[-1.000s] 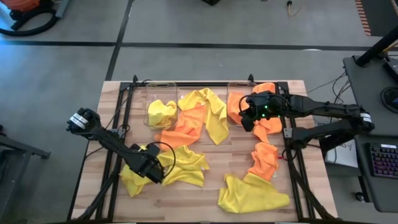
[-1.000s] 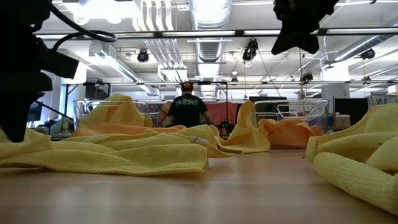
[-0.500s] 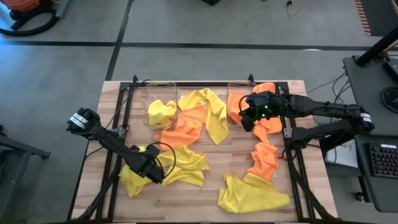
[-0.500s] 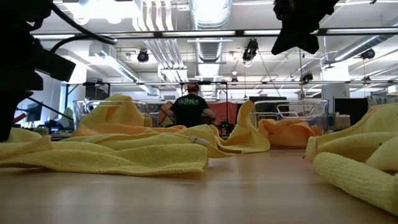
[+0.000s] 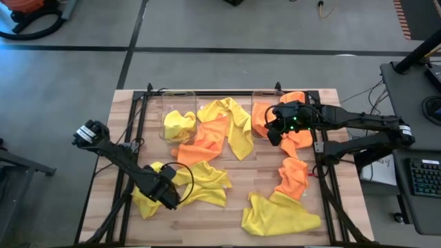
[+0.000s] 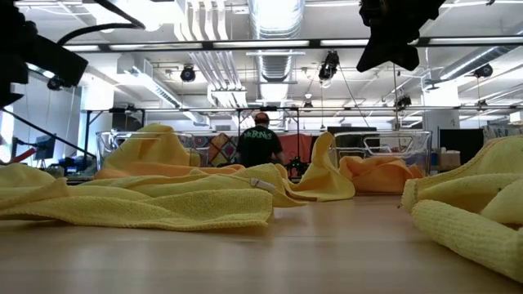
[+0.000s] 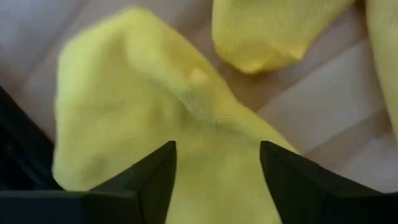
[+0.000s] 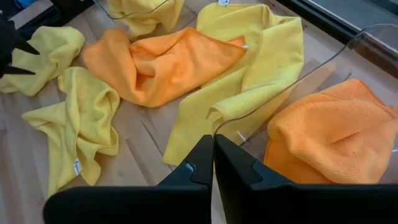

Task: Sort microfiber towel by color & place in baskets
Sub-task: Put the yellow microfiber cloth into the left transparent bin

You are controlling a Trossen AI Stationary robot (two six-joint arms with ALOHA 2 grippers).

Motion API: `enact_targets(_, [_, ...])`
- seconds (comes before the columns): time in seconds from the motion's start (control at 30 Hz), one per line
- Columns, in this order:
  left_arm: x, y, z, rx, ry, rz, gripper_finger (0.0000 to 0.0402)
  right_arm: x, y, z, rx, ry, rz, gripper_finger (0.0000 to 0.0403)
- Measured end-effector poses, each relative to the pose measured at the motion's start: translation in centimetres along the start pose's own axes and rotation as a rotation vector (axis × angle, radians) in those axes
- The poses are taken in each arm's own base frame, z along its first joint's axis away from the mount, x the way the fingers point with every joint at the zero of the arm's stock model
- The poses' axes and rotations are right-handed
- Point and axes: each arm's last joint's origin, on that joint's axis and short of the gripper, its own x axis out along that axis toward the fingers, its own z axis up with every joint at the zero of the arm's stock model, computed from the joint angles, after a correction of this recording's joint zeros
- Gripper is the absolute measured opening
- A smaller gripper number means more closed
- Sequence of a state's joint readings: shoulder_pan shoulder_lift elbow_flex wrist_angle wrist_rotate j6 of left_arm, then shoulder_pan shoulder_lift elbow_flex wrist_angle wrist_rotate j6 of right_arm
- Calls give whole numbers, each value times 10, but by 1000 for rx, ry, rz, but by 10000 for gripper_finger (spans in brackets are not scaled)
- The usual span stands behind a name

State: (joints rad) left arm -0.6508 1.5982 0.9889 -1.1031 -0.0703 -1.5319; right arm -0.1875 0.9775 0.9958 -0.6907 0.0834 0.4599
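My left gripper (image 5: 167, 195) (image 7: 217, 149) hangs open, fingers pointing down, just above a crumpled yellow towel (image 7: 155, 106) in the yellow heap (image 5: 200, 184) at the table's near left. My right gripper (image 5: 273, 129) (image 8: 213, 163) is shut and hovers over the right basket (image 8: 348, 50), which holds an orange towel (image 8: 329, 130). The left basket (image 5: 165, 103) holds a yellow towel (image 5: 178, 124). Between the baskets an orange towel (image 5: 207, 139) lies partly on a yellow one (image 5: 236, 125). Another orange towel (image 5: 293, 176) and a yellow one (image 5: 279, 215) lie at the near right.
Black rails (image 5: 138, 131) run along the table's left and right sides. An orange towel (image 5: 298, 141) lies to the right of the right basket. Bare wood (image 5: 255, 176) shows in the table's middle. A person (image 6: 260, 147) stands far behind the table.
My left gripper has risen off the yellow heap and shifted a little toward the table's near edge; in the low view it has gone up almost out of the picture. The yellow towel stays on the table.
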Motion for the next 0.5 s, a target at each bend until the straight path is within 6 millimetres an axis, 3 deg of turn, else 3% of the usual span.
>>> enact_targets(0.17, [6,-7,-2,2,9,-19,246,0,0,0,0,0,0,9])
enact_targets(0.5, [37,-18,-3,58,45,105,244,0,1,-1,-3,2,6,9])
